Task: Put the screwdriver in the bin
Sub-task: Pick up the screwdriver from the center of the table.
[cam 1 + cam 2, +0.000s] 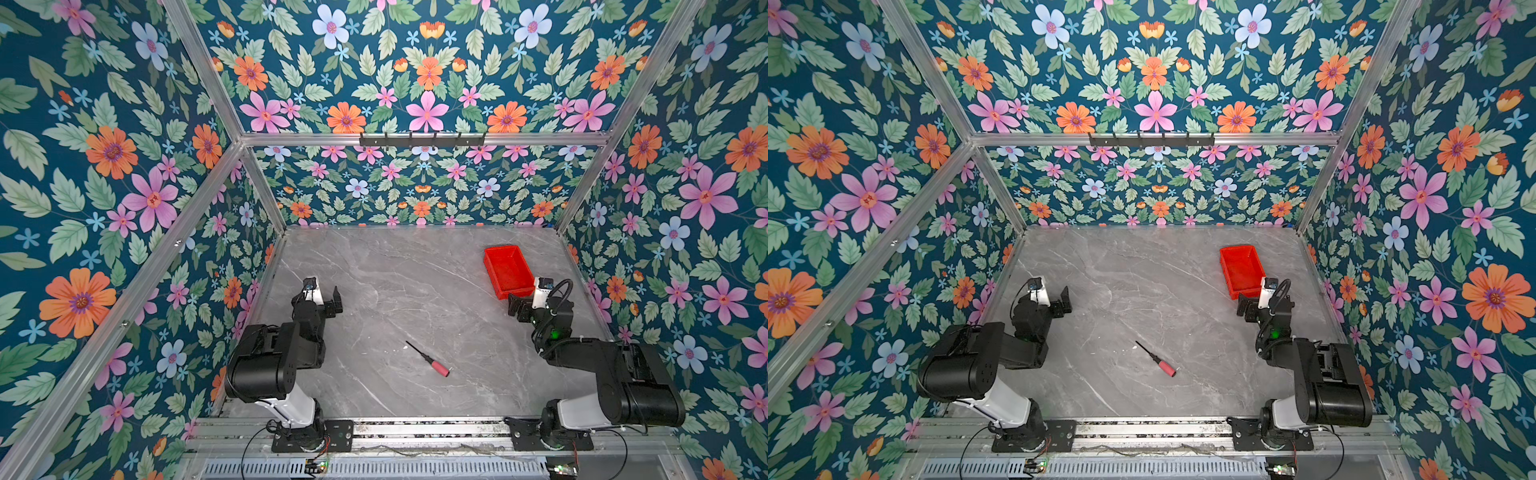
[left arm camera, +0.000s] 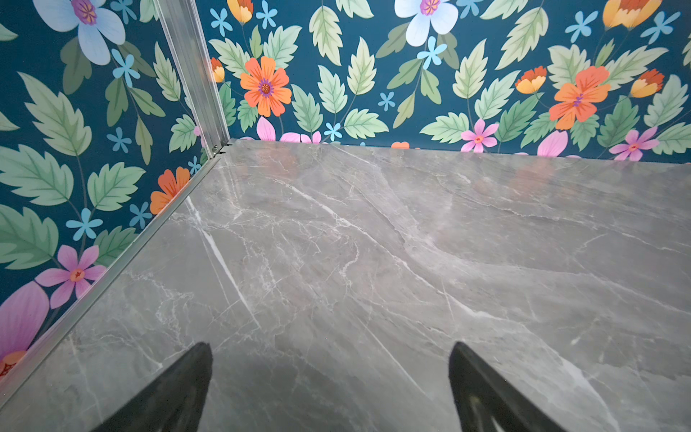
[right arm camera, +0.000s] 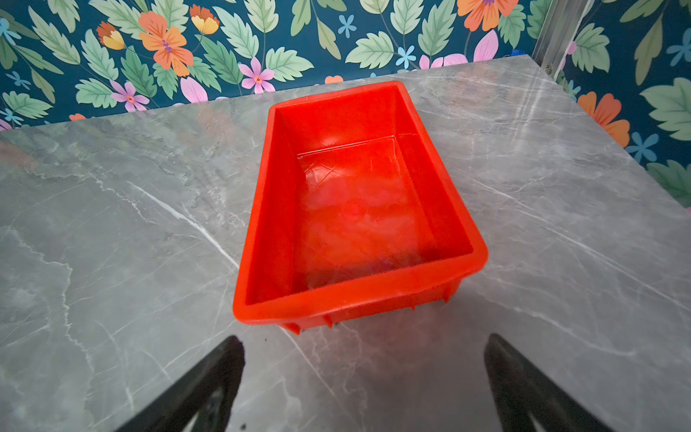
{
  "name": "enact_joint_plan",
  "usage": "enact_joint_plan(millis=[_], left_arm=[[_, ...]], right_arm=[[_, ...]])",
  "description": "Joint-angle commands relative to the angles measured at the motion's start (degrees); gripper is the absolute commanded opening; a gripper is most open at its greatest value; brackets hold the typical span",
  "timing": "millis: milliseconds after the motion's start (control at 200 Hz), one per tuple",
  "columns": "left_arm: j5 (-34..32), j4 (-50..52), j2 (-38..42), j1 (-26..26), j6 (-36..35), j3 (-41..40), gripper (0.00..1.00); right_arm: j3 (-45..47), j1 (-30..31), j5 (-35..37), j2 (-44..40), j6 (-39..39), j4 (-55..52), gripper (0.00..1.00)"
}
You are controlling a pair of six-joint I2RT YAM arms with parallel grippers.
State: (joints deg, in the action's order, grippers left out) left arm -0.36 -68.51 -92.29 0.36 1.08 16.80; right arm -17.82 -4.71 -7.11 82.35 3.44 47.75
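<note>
Screwdriver [image 1: 428, 359] lies flat on the marble table [image 1: 399, 266], well apart from both grippers, roughly between them and back toward the arm bases. The right gripper [image 3: 364, 338] stands wide open and empty, the red bin [image 3: 355, 299] just ahead of its fingertips. The left gripper [image 2: 329, 346] is spread wide too, holding nothing.
</note>
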Motion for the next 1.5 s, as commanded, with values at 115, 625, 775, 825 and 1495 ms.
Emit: enact_joint_plan(millis=[115,625,775,825,1495], left_arm=[[-1.36,-3.40,1.95,-0.10,-0.63,-1.95,1.00],[10.02,28.17,22.75,-0.58,-4.11,7.43,1.00],[19.51,41.60,26.84,-0.58,-9.86,13.92,1.00],[22.72,46.17,27.90,-0.62,-12.31,15.66,1.00],[36.43,78.15,45.31,-9.90,-31.42,17.33,1.00]], right_arm=[[0.58,0.01,1.41,-1.48,1.06,2.30,0.99],[-4.25,2.14,3.99,-23.00,0.90,-25.66,0.99],[-6.00,6.48,6.55,-28.24,-2.06,-33.21,0.99],[-6.54,7.67,6.59,-29.74,-2.30,-35.74,0.99],[-13.89,45.15,18.12,-28.80,4.93,-57.19,0.99]])
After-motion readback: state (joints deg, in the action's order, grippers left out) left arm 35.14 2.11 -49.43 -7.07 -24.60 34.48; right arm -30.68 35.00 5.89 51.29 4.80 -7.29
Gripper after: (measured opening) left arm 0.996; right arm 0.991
